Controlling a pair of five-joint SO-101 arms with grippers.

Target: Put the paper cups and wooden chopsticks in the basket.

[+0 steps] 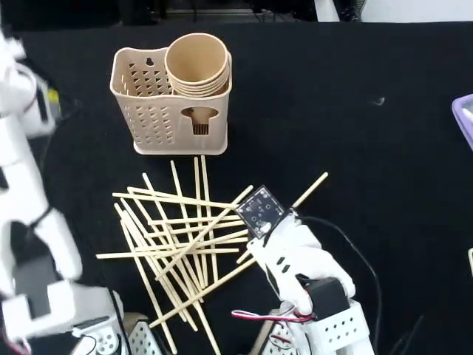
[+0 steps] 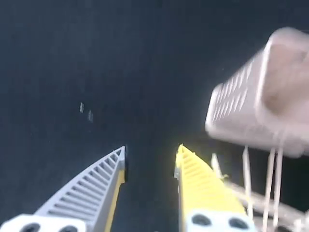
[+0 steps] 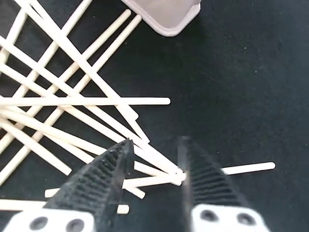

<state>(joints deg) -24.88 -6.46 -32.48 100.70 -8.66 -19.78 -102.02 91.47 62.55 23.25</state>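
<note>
**Cups in the basket; chopsticks loose on the table**

High view. The basket (image 1: pixel 170 111) stands far left of centre on the black table (image 1: pixel 369 148). The paper cups (image 1: pixel 197 65) sit nested in its right compartment, so by my judgement that half of the task is done. The chopsticks (image 1: pixel 185 237) lie in a crossed heap near of the basket, none inside it. The right arm (image 1: pixel 299 259) hangs over the right edge of the heap. The left arm (image 1: pixel 29 207) stands at the left edge, well apart from the sticks.

Left wrist view. The left gripper (image 2: pixel 151 150) has its jaws parted with nothing between them, above bare cloth. The basket (image 2: pixel 251 106) and a few chopsticks (image 2: pixel 270 183) lie off to one side.

Right wrist view. The right gripper (image 3: pixel 155 145) has its jaws released and holds nothing, and several chopstick ends (image 3: pixel 159 171) cross the gap below. Whether the tips touch them cannot be told. A basket corner (image 3: pixel 166 14) lies beyond.

Assessment. The sticks appear light, stiff, thin and smooth. They are liable to roll or pivot if pinched near an end, and they lie flat against the cloth. The best hold is across the width near mid-length, on a stick propped up by another, taking one or two at a time. The cups are thin-walled and crush easily, so they should be left alone.
</note>
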